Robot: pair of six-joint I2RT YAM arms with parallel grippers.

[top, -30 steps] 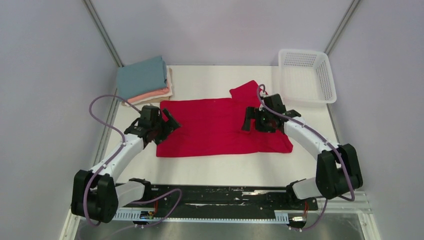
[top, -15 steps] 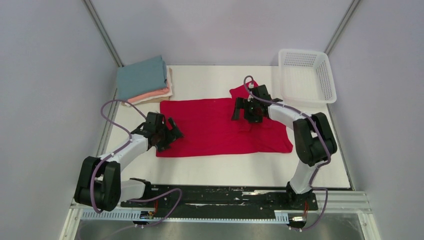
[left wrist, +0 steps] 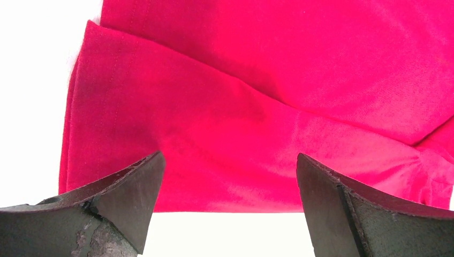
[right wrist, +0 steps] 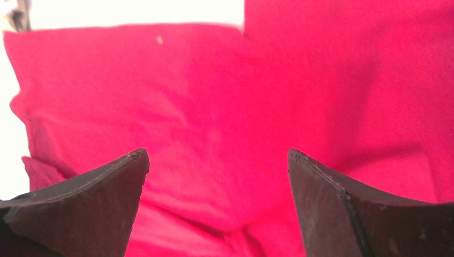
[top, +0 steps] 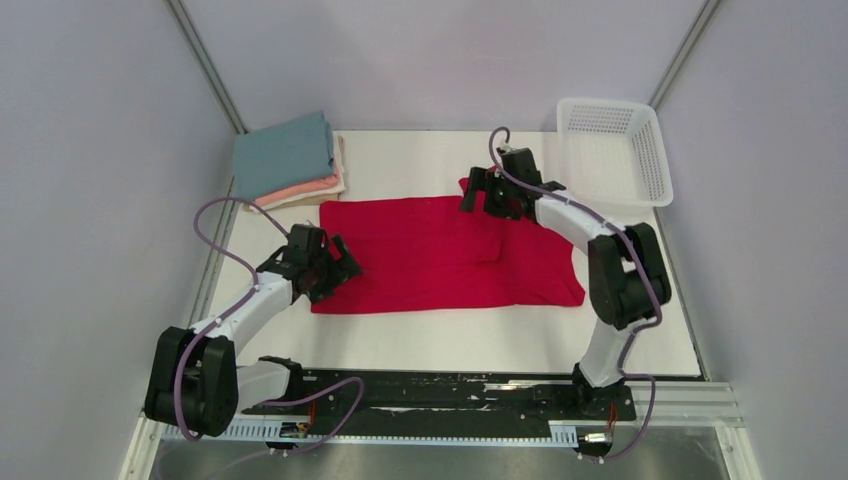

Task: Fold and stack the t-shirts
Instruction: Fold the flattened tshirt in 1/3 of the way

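Note:
The crimson-red t-shirt (top: 440, 255) lies spread flat in the middle of the white table. My left gripper (top: 340, 270) is open and empty at the shirt's near left corner; in the left wrist view its fingers (left wrist: 128, 187) frame the shirt's hem (left wrist: 214, 160) at the table edge of the cloth. My right gripper (top: 478, 192) is open and empty over the far sleeve; the right wrist view shows red cloth (right wrist: 214, 107) between its jaws. A folded stack with the teal-blue shirt (top: 285, 155) on top of salmon-pink (top: 305, 190) and cream ones sits at the far left.
A white plastic mesh basket (top: 612, 150) stands at the far right corner. The table (top: 420, 150) is white, with grey walls close on both sides. A black rail (top: 440, 390) runs along the near edge between the arm bases.
My right gripper has moved from the shirt's middle right up to the far sleeve. My left gripper has shifted slightly nearer along the shirt's left edge. The shirt lies much the same.

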